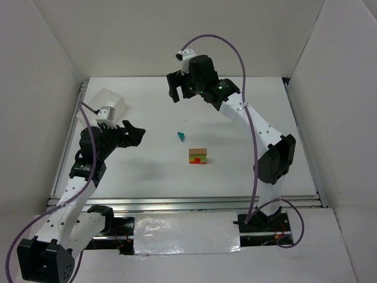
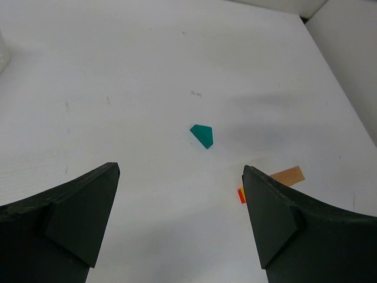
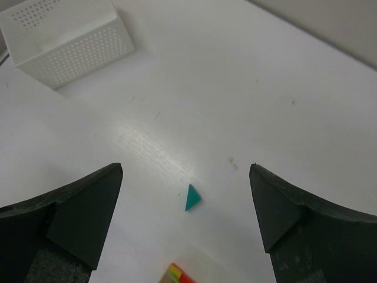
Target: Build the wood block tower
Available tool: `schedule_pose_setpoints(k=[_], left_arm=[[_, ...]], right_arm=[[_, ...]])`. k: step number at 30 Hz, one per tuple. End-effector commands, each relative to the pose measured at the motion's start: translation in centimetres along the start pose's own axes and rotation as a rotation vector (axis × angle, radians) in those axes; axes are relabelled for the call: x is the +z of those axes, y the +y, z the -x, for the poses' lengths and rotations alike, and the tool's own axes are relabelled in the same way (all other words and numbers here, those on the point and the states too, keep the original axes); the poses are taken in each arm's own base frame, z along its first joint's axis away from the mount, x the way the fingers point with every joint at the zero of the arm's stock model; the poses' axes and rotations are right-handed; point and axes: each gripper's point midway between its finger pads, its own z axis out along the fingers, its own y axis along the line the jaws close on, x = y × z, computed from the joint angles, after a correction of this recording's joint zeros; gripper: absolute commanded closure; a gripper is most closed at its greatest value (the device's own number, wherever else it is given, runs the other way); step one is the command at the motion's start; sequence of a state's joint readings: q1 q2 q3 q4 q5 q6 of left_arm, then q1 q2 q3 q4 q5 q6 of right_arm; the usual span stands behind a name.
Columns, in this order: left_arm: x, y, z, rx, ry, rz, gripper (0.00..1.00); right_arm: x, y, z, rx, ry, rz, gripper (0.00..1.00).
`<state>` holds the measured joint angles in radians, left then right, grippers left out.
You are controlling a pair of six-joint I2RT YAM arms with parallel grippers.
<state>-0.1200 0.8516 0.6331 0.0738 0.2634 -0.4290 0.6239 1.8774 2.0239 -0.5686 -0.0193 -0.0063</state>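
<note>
Block stack stands mid-counter, lower layers done. Teal peak lies loose beside it, toward far edge, not yet placed. My left gripper, right gripper: both spread wide, empty.

No writing, number, brand or sign can be read in any view. The stacked blocks, the teal block and the white perforated box show plain surfaces only.
</note>
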Motion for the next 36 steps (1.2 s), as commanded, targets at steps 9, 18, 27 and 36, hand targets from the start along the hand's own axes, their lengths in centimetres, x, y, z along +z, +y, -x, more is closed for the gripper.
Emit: schedule_pose_setpoints(k=[9, 18, 27, 36], left_arm=[[-1.1, 1.4, 0.0, -0.09, -0.047, 0.105, 0.01], [-0.8, 1.6, -0.2, -0.068, -0.029, 0.109, 0.01], [-0.7, 1.7, -0.5, -0.062, -0.02, 0.108, 0.01], [-0.6, 1.9, -0.6, -0.064, -0.016, 0.119, 0.01]], right_arm=[[9.3, 1.5, -12.9, 0.158, 0.335, -0.11, 0.08], [11.5, 1.5, -19.9, 0.212, 0.501, -0.157, 0.22], [10.9, 0.7, -23.9, 0.237, 0.597, -0.225, 0.26], [10.9, 1.4, -25.0, 0.253, 0.611, -0.201, 0.45]])
